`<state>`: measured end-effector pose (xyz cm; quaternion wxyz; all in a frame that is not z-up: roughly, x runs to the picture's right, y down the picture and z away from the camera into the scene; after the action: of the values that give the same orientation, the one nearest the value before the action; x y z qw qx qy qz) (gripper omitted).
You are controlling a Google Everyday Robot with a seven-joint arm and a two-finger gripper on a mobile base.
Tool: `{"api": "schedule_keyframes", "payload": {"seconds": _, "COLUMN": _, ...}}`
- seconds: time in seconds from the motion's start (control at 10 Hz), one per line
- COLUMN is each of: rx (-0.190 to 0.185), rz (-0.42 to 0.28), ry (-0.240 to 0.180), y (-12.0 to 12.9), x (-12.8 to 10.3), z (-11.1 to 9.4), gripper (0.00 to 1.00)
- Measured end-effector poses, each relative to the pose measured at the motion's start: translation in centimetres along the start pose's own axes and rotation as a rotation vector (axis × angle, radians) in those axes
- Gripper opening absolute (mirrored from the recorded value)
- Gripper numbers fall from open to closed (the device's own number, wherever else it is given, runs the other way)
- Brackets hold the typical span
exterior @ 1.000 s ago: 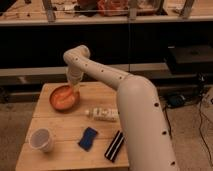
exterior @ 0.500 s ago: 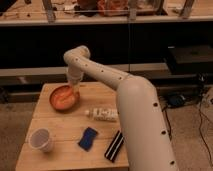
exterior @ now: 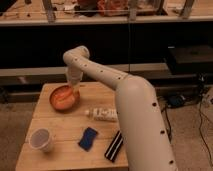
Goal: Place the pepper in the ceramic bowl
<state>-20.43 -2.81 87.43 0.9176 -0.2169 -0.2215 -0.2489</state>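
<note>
The ceramic bowl (exterior: 63,97) is orange-red with a paler inside and sits at the back left of the wooden table (exterior: 60,130). My arm reaches from the lower right across the table, and the gripper (exterior: 74,88) hangs just over the bowl's right rim. The pepper does not show apart from the bowl's orange inside; I cannot tell whether it is in the gripper or in the bowl.
A white bottle (exterior: 102,114) lies on its side mid-table. A white cup (exterior: 40,139) stands at the front left. A blue sponge-like piece (exterior: 88,138) and a black flat bar (exterior: 114,146) lie near the front. Dark shelving stands behind the table.
</note>
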Motion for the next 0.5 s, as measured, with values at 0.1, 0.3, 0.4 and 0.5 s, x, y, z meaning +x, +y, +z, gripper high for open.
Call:
{"api": "schedule_keyframes", "payload": {"seconds": 0.1, "rx": 0.001, "rz": 0.0, "ry": 0.0, "y": -0.06, "x": -0.03, "z": -0.01, "gripper": 0.0}}
{"api": "schedule_keyframes", "payload": {"seconds": 0.3, "rx": 0.001, "rz": -0.002, "ry": -0.001, "y": -0.13, "x": -0.09, "z": 0.1, "gripper": 0.0}}
{"api": "schedule_keyframes", "payload": {"seconds": 0.4, "rx": 0.001, "rz": -0.003, "ry": -0.001, "y": -0.15, "x": -0.13, "z": 0.18, "gripper": 0.0}}
{"api": "schedule_keyframes", "payload": {"seconds": 0.5, "rx": 0.002, "rz": -0.004, "ry": -0.002, "y": -0.21, "x": -0.19, "z": 0.21, "gripper": 0.0}}
